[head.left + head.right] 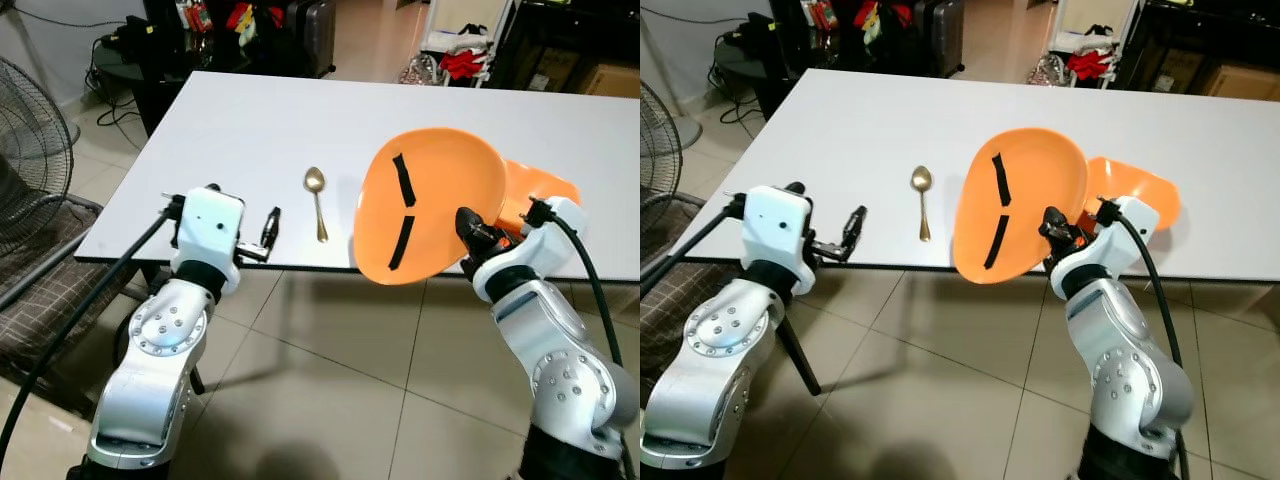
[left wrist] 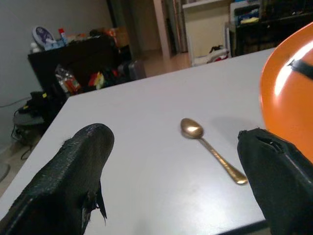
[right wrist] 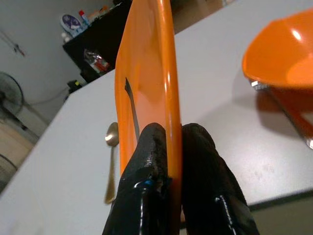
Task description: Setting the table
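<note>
Right wrist view: orange plate [image 3: 146, 63] edgewise within right gripper [image 3: 168, 142].

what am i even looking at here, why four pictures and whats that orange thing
It is a humanoid robot with two silver arms, each ending in two black fingers. Two pictures come from cameras in its head, looking down; the other two come from cameras on its wrists. The right gripper pinches the rim of an orange plate, held tilted up at the near edge of a white table. On the table lie a gold spoon and an orange bowl. The left gripper is open, holding nothing.
</note>
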You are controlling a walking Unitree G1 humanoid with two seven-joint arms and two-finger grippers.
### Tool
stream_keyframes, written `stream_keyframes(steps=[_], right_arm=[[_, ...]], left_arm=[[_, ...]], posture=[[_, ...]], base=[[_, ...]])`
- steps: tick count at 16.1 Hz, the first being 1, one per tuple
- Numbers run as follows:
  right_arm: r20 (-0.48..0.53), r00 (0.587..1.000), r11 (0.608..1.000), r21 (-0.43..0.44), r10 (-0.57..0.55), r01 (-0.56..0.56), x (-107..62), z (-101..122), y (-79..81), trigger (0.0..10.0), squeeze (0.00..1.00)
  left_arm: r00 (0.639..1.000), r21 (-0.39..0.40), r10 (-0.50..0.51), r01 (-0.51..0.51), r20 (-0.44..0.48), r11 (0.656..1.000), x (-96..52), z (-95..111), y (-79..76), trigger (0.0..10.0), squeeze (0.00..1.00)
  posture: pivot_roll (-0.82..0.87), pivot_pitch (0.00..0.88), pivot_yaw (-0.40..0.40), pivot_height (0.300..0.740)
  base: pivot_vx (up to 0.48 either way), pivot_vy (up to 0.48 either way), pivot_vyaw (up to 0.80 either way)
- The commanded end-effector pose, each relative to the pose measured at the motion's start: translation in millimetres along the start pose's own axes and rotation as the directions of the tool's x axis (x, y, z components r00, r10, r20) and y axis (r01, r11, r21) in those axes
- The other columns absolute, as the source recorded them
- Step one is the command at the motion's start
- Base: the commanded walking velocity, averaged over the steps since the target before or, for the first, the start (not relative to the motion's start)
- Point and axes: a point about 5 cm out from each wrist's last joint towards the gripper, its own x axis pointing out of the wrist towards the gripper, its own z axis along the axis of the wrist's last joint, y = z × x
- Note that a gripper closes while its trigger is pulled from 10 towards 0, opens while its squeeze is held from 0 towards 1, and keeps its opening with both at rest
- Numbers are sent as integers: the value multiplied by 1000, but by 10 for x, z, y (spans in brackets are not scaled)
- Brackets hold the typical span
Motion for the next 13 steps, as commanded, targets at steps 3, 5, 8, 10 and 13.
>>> stream_keyframes(steps=[3,5,8,10,13], right_arm=[[-8,997,997,-5,78,-78,30,57,116,10000,0],[-37,995,996,-25,90,-91,29,25,127,10000,0],[-76,991,993,-44,108,-111,27,-27,150,10000,0],[-88,990,992,-44,111,-115,30,-40,153,10000,0],[-131,983,987,-75,130,-141,37,-94,163,10000,0]], left_arm=[[1000,-20,1,-1,-5,1000,-36,-28,29,10000,0],[1000,-27,2,-3,-12,1000,-54,-58,44,10000,0],[1000,-34,6,-6,-23,999,-88,-94,65,10000,0],[1000,-36,6,-7,-24,999,-92,-94,65,10000,0],[1000,-35,15,-16,-25,999,-115,-101,83,10000,0]], posture=[[-37,4,-28,740],[-36,0,-33,740],[-35,0,-38,740],[-35,0,-38,740],[-29,0,-48,740]], base=[[244,0,0],[257,0,0],[273,0,0],[277,0,-759],[281,0,-267]])
